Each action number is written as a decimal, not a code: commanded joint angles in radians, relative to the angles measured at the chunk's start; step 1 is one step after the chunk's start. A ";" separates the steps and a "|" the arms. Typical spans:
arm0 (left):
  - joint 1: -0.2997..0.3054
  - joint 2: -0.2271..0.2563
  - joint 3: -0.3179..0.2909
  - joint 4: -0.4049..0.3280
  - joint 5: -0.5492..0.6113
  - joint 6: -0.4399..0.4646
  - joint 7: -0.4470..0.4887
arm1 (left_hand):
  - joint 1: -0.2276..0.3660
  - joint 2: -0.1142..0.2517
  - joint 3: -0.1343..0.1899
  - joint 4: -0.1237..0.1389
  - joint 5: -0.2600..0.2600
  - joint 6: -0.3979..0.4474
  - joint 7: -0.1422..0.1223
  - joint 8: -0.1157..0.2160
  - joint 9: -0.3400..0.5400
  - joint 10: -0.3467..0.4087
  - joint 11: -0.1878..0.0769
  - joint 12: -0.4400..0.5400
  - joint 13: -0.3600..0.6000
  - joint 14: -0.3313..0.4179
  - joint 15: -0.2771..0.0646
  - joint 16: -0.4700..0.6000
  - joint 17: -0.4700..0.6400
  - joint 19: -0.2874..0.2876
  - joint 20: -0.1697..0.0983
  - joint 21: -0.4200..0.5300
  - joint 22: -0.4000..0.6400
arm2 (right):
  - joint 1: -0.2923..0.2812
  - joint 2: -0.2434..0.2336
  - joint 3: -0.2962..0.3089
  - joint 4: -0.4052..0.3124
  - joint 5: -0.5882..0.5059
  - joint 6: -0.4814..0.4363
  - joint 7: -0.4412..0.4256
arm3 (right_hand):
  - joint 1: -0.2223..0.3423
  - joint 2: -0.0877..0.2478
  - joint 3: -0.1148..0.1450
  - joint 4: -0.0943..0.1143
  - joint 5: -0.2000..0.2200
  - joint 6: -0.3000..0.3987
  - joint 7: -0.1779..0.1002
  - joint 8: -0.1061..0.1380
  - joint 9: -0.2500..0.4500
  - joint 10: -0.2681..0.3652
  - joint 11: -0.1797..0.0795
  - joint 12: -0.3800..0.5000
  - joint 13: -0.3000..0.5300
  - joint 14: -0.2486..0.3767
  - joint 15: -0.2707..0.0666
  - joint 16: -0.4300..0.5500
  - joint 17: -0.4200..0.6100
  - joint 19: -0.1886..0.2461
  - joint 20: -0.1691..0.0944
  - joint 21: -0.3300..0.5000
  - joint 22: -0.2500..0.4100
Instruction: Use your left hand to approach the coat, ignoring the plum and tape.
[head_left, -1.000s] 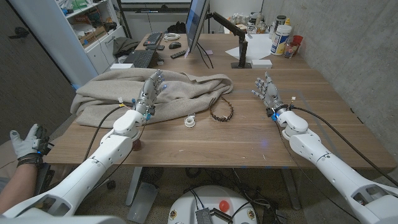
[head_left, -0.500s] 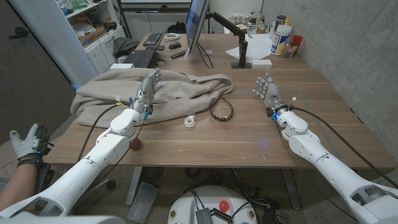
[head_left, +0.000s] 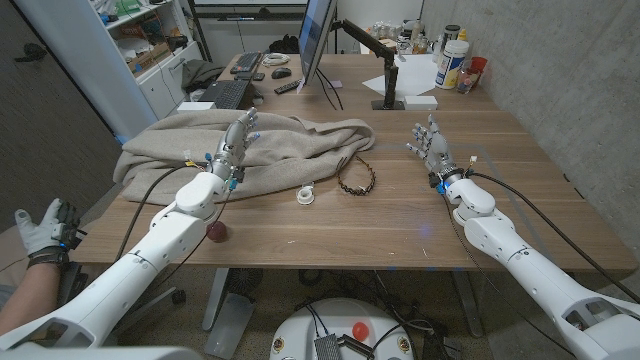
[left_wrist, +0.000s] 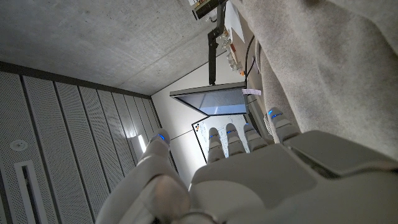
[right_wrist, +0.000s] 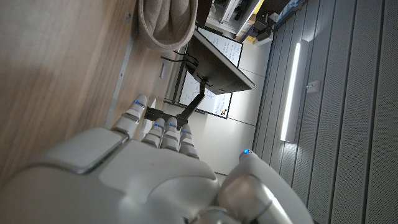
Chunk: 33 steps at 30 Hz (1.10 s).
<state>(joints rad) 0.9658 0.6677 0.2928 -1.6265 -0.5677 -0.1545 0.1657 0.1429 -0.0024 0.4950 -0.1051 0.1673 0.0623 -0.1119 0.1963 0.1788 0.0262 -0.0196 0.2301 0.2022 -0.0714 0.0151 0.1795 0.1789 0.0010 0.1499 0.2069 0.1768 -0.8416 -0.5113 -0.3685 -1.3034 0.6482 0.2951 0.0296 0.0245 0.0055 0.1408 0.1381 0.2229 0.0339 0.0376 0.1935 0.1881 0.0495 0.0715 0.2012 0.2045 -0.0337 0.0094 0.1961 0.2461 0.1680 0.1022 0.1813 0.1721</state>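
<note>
Likely an office-lab: monitor (head_left: 316, 40), keyboard (head_left: 224, 93), cluttered shelves (head_left: 140, 40), concrete walls.

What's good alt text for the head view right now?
The robot's left hand hovers open over a beige coat heaped on a wooden table. A plum sits near the front edge, a tape roll and a beaded bracelet lie mid-table, and the right hand is raised, open.

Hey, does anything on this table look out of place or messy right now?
The coat lies crumpled in a heap across the table's left side, with the left hand over it. A plum sits loose near the table's front edge. Nothing looks spilled or damaged.
</note>
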 joint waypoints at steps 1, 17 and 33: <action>0.014 0.027 -0.010 -0.048 0.029 0.034 0.034 | 0.003 0.009 0.003 -0.004 0.006 0.004 -0.005 0.002 0.003 0.007 0.006 0.000 0.003 -0.008 0.001 0.001 0.003 -0.002 0.002 -0.003 0.002 | 0.000 -0.003 -0.002 -0.001 -0.005 0.000 0.001 | 0.002 0.002 -0.002 0.000 0.004 0.006 -0.006 0.005 0.002 -0.009 -0.003 -0.005 0.001 -0.013 -0.001 -0.002 0.000 -0.004 0.001 0.000 0.001; 0.025 0.055 -0.009 -0.101 0.097 0.087 0.095 | 0.005 0.012 0.005 -0.008 0.006 0.009 -0.007 0.001 0.003 0.013 0.002 0.002 0.003 -0.011 0.000 0.002 0.002 -0.003 0.004 -0.005 0.002 | -0.001 -0.002 -0.001 0.000 -0.007 0.007 0.001 | 0.001 0.001 -0.006 0.000 0.004 0.005 -0.008 0.004 0.002 -0.011 -0.008 -0.004 0.001 -0.020 -0.003 -0.002 -0.003 -0.006 -0.001 0.002 0.001; 0.040 0.096 -0.021 -0.171 0.160 0.162 0.143 | 0.009 0.014 0.007 -0.012 0.007 0.016 -0.009 0.001 0.003 0.016 -0.002 0.002 0.002 -0.010 -0.005 0.004 0.002 -0.003 0.003 -0.007 0.002 | -0.001 -0.004 -0.003 -0.001 -0.008 0.006 0.003 | 0.000 0.001 -0.010 0.000 0.004 0.003 -0.012 0.004 0.002 -0.014 -0.018 -0.004 0.001 -0.025 -0.002 -0.001 -0.005 -0.012 0.003 0.003 0.001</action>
<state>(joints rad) 0.9939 0.7366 0.2805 -1.7475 -0.4528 -0.0424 0.2712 0.1469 0.0016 0.4991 -0.1091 0.1673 0.0737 -0.1233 0.1963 0.1788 0.0351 -0.0179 0.2301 0.2021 -0.0768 0.0157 0.1795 0.1789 0.0010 0.1500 0.2030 0.1770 -0.8424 -0.5138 -0.3703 -1.3034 0.6411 0.3022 0.0313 0.0245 0.0055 0.1381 0.1353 0.2229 0.0396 0.0320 0.1935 0.1881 0.0371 0.0590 0.1973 0.2047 -0.0484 0.0052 0.1962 0.2415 0.1649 0.1055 0.1812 0.1723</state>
